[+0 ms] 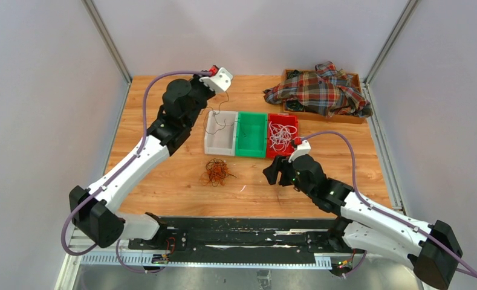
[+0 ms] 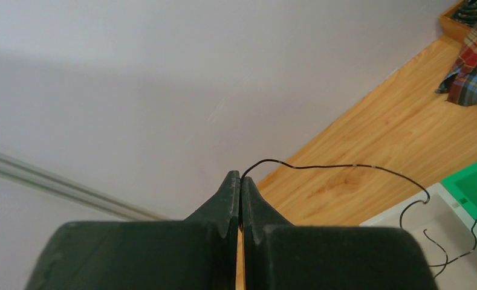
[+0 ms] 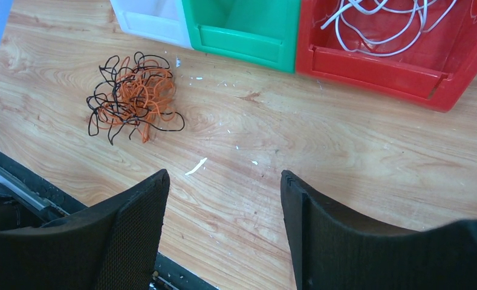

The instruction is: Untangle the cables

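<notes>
A tangle of orange and black cables (image 1: pixel 217 171) (image 3: pixel 134 96) lies on the wooden table in front of the bins. My left gripper (image 2: pixel 240 176) is shut on one thin black cable (image 2: pixel 344 167), held high at the back left; in the top view the gripper itself is hidden behind its wrist. The black cable (image 1: pixel 219 118) hangs in the air over the white and green bins. Loose white cables (image 1: pixel 280 135) (image 3: pixel 375 27) lie in the red bin (image 1: pixel 274 151). My right gripper (image 1: pixel 271 173) (image 3: pixel 223 184) stands open over bare wood to the right of the tangle, holding nothing.
A green bin (image 1: pixel 251 148) (image 3: pixel 242 36) sits between the white bin and the red bin (image 3: pixel 381 63). A wooden tray (image 1: pixel 352 116) with a plaid cloth (image 1: pixel 320 90) stands at the back right. A small white scrap (image 3: pixel 196 166) lies on the wood near my right fingers.
</notes>
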Motion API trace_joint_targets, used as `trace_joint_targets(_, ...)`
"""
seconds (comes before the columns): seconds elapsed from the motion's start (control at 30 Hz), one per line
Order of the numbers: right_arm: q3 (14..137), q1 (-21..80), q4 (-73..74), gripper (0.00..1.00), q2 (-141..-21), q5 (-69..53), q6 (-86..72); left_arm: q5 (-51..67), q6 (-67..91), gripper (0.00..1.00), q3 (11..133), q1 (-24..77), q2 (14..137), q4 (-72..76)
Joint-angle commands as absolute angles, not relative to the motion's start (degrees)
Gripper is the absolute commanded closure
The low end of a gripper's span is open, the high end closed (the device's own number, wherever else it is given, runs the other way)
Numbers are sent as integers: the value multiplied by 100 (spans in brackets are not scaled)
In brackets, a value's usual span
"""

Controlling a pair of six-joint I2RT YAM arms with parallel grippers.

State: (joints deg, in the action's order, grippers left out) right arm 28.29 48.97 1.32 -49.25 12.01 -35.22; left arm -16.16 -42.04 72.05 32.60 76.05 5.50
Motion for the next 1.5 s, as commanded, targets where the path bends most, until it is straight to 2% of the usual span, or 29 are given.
trace_joint_targets(0.0, 2844, 4818, 81, 33, -4939, 1196, -3674, -1826, -3878, 100, 7018, 3120, 7307, 914)
trace_joint_targets(0.97, 2708, 4821, -103, 33, -5153, 1099, -3788, -2133, -3026, 100, 6921, 2883, 7064, 563)
trace_joint_targets(1.23, 2686, 4817, -153, 33, -5196, 1072, -3791, -2668, -2437, 99, 6940, 2612, 7080, 382)
trace_joint_targets(1.47, 2677, 4817, -260, 33, -5297, 1031, -3844, -2496, -2206, 100, 7017, 2593, 7113, 156)
